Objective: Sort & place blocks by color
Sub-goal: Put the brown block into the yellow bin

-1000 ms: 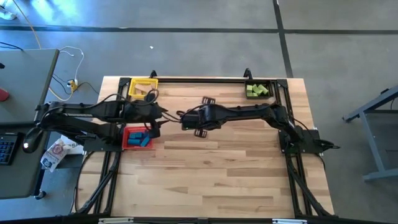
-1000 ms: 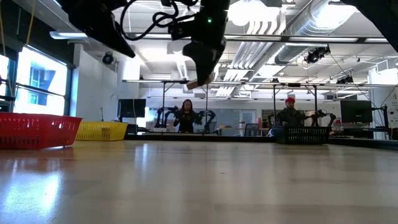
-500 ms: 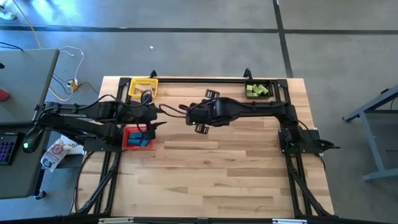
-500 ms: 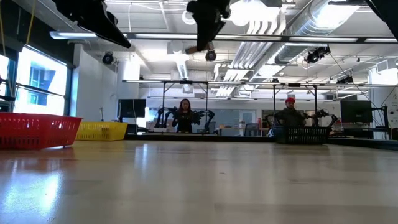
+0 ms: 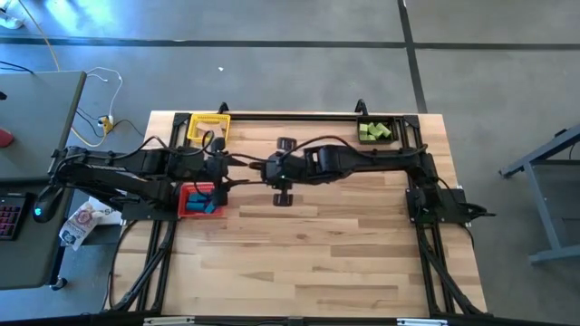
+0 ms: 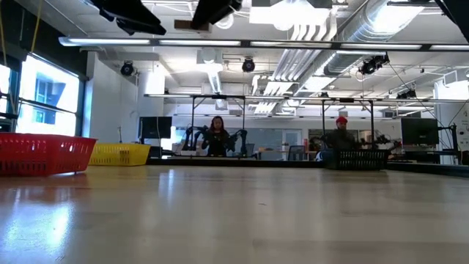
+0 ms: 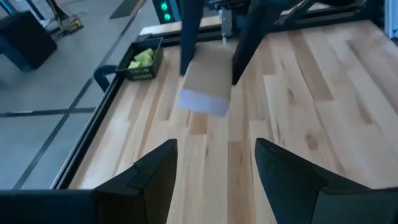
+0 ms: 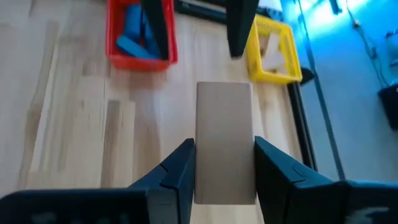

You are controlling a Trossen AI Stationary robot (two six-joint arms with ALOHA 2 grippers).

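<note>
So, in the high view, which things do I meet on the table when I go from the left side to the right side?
Red bin with blue blocks → yellow bin → left gripper, open → right gripper, shut on a tan block → black bin with green blocks.

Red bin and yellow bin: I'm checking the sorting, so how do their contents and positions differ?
The red mesh bin holds blue wooden blocks; the yellow mesh bin holds plain tan wooden blocks. In the high view, red sits nearer the table's front, yellow at the far edge. Both stand on the left side.
</note>
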